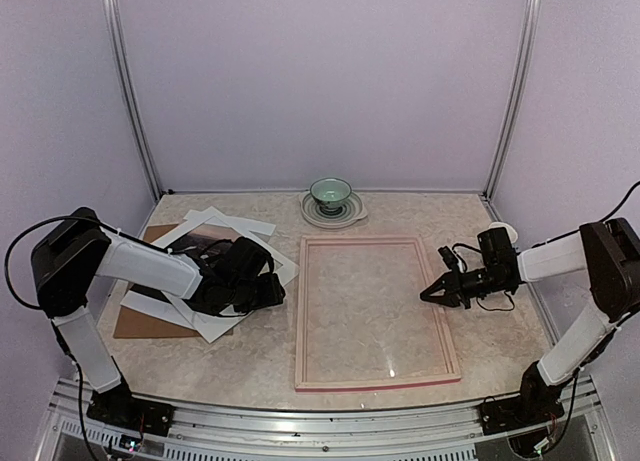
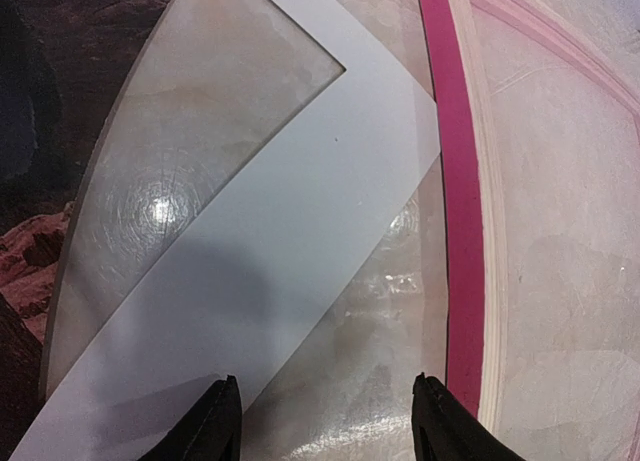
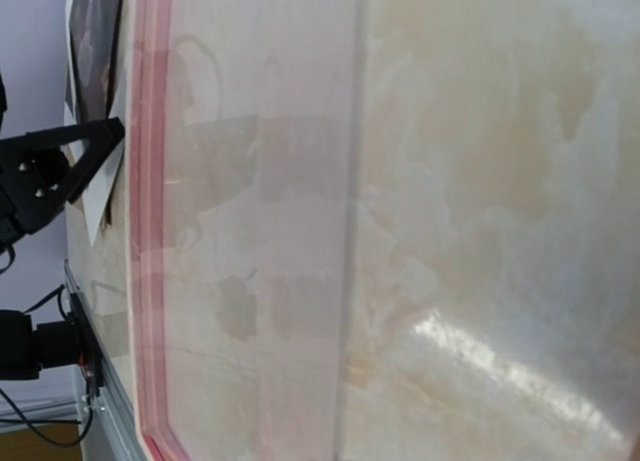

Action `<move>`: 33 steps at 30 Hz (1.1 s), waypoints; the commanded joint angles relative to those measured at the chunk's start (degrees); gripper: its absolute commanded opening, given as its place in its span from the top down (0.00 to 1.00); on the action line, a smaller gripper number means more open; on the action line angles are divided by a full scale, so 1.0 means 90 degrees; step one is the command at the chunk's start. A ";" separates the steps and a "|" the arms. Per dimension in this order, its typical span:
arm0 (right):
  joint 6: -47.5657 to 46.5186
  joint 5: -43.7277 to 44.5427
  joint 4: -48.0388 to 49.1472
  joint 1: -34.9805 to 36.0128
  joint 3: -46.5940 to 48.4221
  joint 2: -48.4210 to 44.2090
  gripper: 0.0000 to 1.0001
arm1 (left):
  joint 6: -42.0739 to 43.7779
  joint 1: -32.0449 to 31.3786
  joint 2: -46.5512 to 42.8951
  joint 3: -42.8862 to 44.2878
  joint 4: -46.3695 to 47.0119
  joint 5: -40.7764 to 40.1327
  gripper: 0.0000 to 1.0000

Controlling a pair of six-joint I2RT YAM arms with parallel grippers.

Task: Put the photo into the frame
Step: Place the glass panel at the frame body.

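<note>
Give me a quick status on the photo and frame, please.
Left gripper open over corner of white mat. Right gripper shut by right rim of frame. Photo not yet in, left of frame, mat overlapping it.

The marbled beige table (image 1: 500,351) carries a pink frame (image 1: 375,382) lying flat mid-table, a brown board (image 1: 140,324) with a white paper border (image 1: 215,326) overlapping it at left, and a plate (image 1: 347,219) holding a bowl (image 1: 330,192) at the back.
</note>
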 commanded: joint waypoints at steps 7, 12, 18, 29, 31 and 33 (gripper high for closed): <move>0.0274 -0.0338 -0.0040 -0.0118 0.0205 -0.0086 1.00 | -0.0009 -0.0055 0.0051 -0.0045 -0.0349 0.0078 0.42; 0.0468 -0.0454 0.0089 -0.0118 0.0235 -0.0144 1.00 | 0.0004 -0.0055 0.0034 -0.0044 -0.0352 0.0071 0.42; 0.0707 -0.0467 0.0255 -0.0118 0.0315 -0.0249 1.00 | -0.0005 -0.0055 0.0038 -0.0055 -0.0349 0.0063 0.42; 0.0718 -0.0445 0.0059 -0.0118 0.0530 -0.0324 1.00 | -0.0010 -0.0055 0.0078 -0.0055 -0.0331 0.0085 0.42; 0.0622 -0.0435 -0.0099 -0.0118 0.0544 -0.0336 1.00 | -0.0008 -0.0055 0.0078 -0.0064 -0.0326 0.0076 0.42; 0.0540 -0.0437 -0.0192 -0.0117 0.0526 -0.0378 1.00 | -0.0010 -0.0055 0.0078 -0.0065 -0.0321 0.0085 0.42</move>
